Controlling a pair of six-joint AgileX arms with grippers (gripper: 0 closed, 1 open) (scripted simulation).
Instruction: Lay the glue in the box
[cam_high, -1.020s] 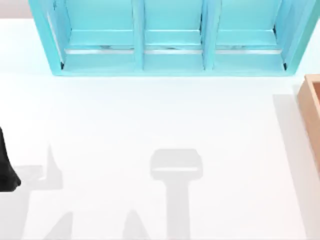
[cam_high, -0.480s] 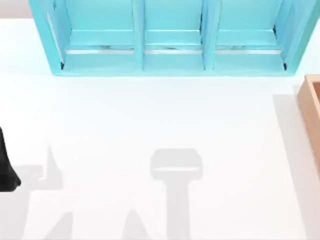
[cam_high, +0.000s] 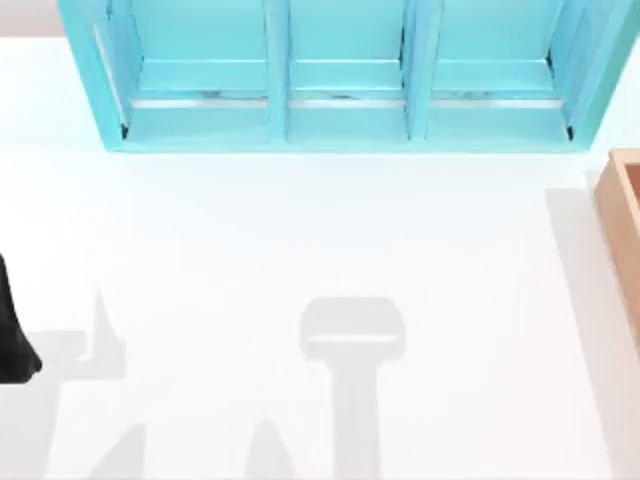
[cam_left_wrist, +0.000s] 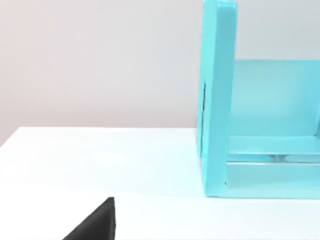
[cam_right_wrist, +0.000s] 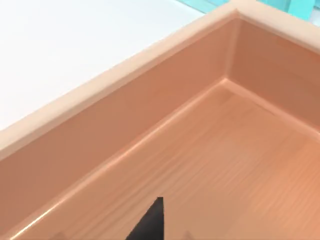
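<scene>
right tool (cam_right_wrist: 150, 220) is hanging over the box (cam_right_wrist: 100, 90) floor, can't tell if it's apart or clamped; no glue anywhere I can spot. left tool (cam_high: 12, 345) idles far from the box, can't tell either. I'd release low, away from the walls

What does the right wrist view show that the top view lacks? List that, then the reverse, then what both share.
Right wrist view alone: the box seen from inside, with its floor and an inner corner. Top view alone: the teal shelf unit with its three compartments, the left arm parked at the left edge of the table, and grey shadows on the tabletop. Both: the box's thick wall, the white table and some of the teal shelf unit.
</scene>
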